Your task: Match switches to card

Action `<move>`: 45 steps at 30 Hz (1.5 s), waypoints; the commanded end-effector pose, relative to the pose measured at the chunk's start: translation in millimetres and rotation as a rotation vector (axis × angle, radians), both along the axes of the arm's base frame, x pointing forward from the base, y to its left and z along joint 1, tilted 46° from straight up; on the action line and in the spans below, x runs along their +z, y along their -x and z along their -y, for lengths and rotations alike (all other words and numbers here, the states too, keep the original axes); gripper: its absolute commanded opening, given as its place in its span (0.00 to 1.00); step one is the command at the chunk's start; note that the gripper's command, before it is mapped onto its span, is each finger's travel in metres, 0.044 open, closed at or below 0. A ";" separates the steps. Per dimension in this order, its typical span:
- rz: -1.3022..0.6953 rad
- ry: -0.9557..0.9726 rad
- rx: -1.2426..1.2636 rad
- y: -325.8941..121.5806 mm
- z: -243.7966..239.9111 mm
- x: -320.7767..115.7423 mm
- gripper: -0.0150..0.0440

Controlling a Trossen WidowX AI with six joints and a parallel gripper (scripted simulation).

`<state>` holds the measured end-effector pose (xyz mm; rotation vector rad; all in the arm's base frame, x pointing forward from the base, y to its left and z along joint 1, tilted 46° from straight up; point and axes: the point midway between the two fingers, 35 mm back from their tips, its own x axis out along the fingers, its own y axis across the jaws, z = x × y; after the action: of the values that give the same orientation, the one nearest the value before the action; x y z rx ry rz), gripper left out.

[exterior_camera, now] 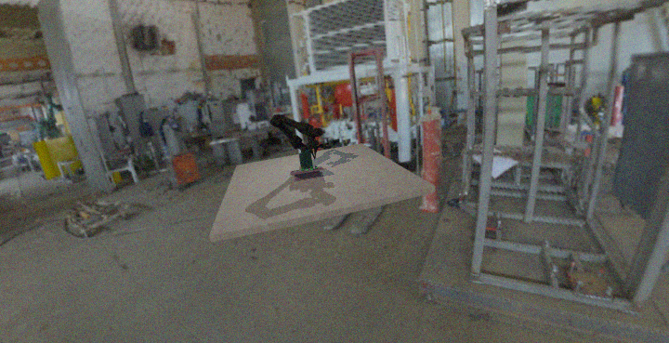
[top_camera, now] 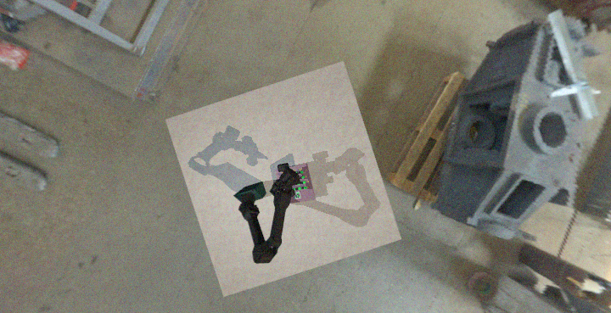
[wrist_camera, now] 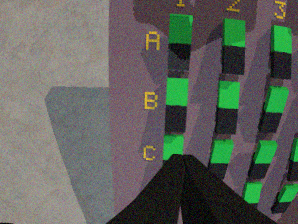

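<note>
The closed gripper (wrist_camera: 181,164) points down at the panel (wrist_camera: 129,65) (top_camera: 309,194). It partly hides switch C1 (wrist_camera: 173,146); the arm (top_camera: 278,212) (exterior_camera: 293,135) bends sharply

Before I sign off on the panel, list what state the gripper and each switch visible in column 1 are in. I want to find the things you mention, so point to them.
Gripper (top_camera: 294,179) (wrist_camera: 181,164): shut, nothing held.
Switch A1 (wrist_camera: 180,31): green half far, dark half near; raised end unclear.
Switch B1 (wrist_camera: 177,92): same colours, raised end unclear.
Switch C1 (wrist_camera: 173,145): green half visible, near half hidden.
</note>
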<state>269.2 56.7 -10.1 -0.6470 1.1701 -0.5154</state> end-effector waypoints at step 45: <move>0.009 0.014 0.012 -12.6 39.8 -38.9 0.25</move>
<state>281.5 17.2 -49.2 -0.6552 1.1562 -0.5172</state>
